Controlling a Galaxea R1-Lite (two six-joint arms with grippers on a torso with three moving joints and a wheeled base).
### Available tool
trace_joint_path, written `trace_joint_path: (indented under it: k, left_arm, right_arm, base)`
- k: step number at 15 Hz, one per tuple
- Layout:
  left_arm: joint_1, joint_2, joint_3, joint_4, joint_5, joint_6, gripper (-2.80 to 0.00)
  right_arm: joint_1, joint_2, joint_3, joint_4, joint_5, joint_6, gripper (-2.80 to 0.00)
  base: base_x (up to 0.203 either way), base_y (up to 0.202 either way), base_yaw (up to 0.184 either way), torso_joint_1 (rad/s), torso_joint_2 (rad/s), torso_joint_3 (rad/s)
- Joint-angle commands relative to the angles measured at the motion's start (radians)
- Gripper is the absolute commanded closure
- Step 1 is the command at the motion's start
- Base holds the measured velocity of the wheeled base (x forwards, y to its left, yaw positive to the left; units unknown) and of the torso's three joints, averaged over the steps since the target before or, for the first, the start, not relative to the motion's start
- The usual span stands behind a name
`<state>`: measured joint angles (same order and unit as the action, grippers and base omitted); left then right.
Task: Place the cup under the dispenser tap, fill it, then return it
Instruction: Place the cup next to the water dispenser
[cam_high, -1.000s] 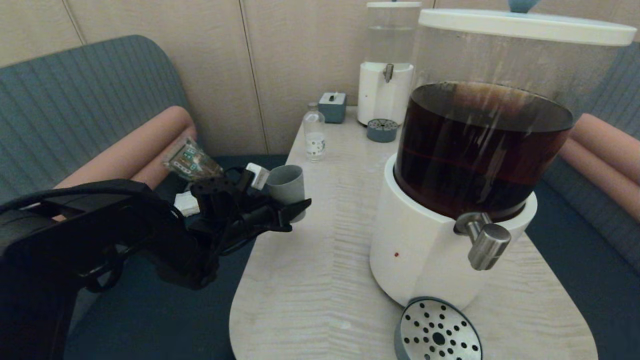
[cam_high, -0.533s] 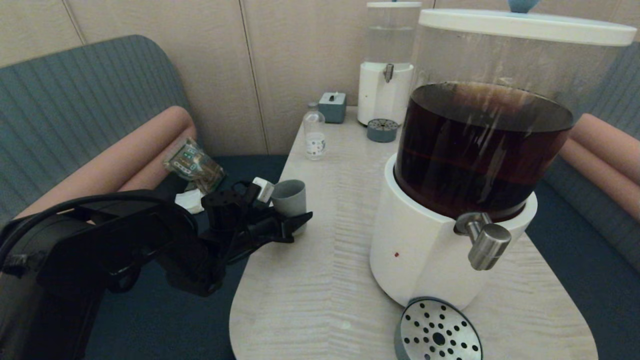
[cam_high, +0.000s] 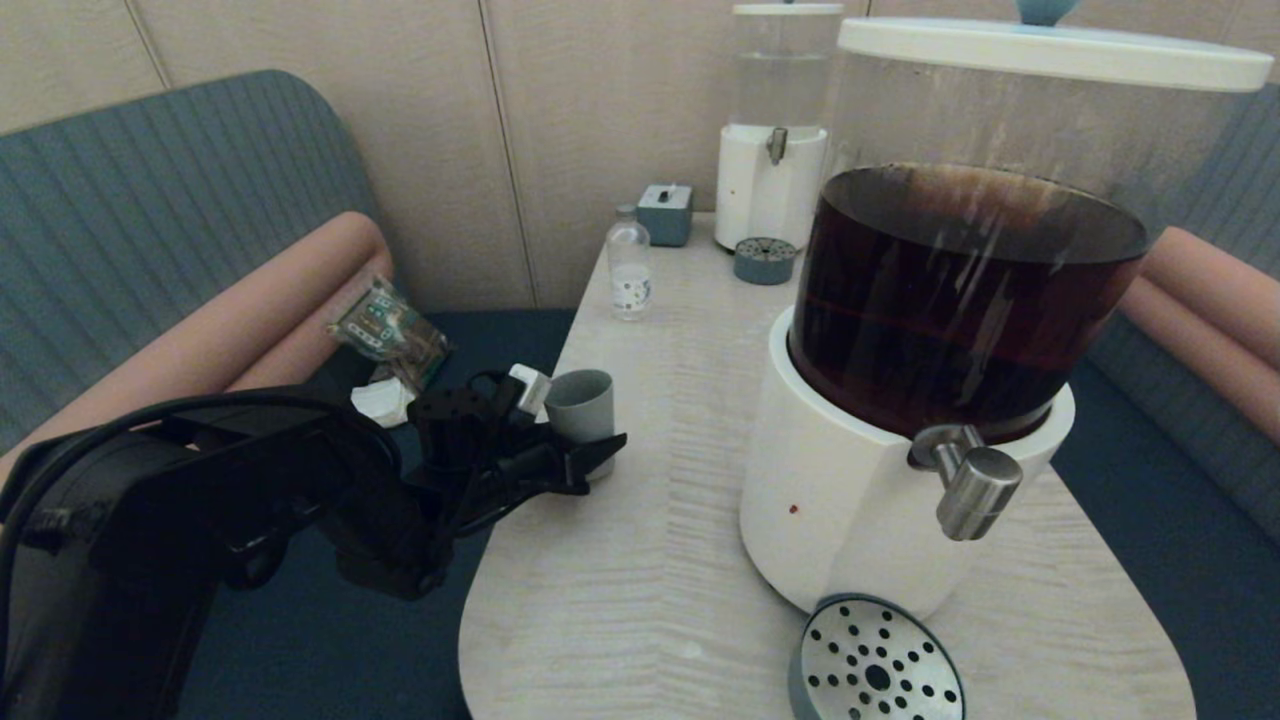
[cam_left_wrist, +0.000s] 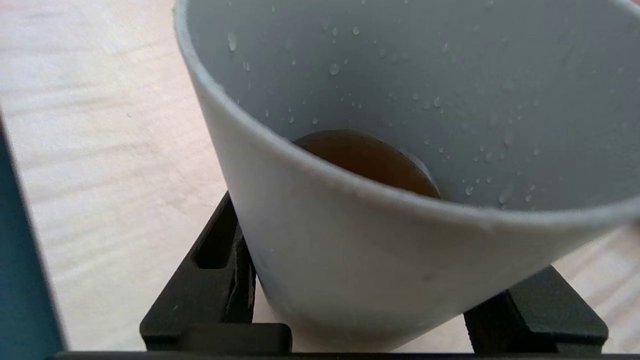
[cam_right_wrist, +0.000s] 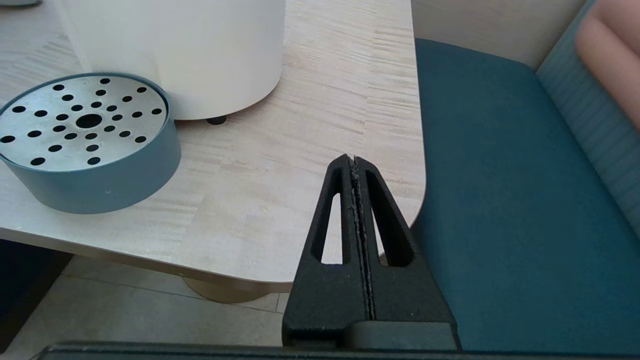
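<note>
The grey cup (cam_high: 580, 400) hangs upright, low over the left edge of the table (cam_high: 650, 560), and my left gripper (cam_high: 585, 432) is shut on its lower body. The left wrist view fills with the cup (cam_left_wrist: 350, 260), a little brown liquid in its bottom, droplets on its inner wall, and black fingers (cam_left_wrist: 220, 260) on both sides. Whether its base touches the wood I cannot tell. The dispenser tap (cam_high: 970, 480) juts from the large white-based dispenser (cam_high: 850, 500) of dark liquid, well to the right of the cup. My right gripper (cam_right_wrist: 354, 160) is parked shut off the table's near right corner.
A perforated drip tray (cam_high: 875, 665) lies below the tap, also in the right wrist view (cam_right_wrist: 85, 125). At the far end stand a smaller clear-liquid dispenser (cam_high: 770, 150), its small tray (cam_high: 764, 260), a glass bottle (cam_high: 629, 265) and a grey box (cam_high: 665, 213). Benches flank the table.
My left gripper has carried the cup downward toward the table's left edge, slowing over the last half second. The right arm has not moved.
</note>
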<state>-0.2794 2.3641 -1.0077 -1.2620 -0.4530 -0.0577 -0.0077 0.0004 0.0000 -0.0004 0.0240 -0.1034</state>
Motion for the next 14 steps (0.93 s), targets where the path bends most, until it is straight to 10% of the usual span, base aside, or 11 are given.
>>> trace_joint_path:
  k: [1, 3, 4, 14]
  left_arm:
    - [-0.003, 0.001, 0.004, -0.007, -0.003, -0.001, 0.00]
    - [-0.003, 0.001, 0.008, -0.007, -0.003, -0.001, 0.00]
    - [-0.003, 0.001, 0.006, -0.007, -0.003, -0.001, -2.80]
    - [-0.004, -0.026, 0.056, -0.027, -0.002, 0.000, -2.80]
  right_arm:
    - [0.000, -0.003, 0.009, 0.000, 0.001, -0.001, 0.00]
    - [0.000, -0.002, 0.009, -0.001, 0.001, -0.001, 0.00]
    - [0.000, -0.003, 0.009, -0.001, 0.001, -0.001, 0.00]
    - [0.000, -0.003, 0.009, -0.001, 0.001, -0.001, 0.00]
  base:
    - [0.000, 0.000, 0.000, 0.000, 0.00, 0.000]
    - [0.000, 0.000, 0.000, 0.000, 0.00, 0.000]
    - [0.000, 0.000, 0.000, 0.000, 0.00, 0.000]
    - [0.000, 0.000, 0.000, 0.000, 0.00, 0.000]
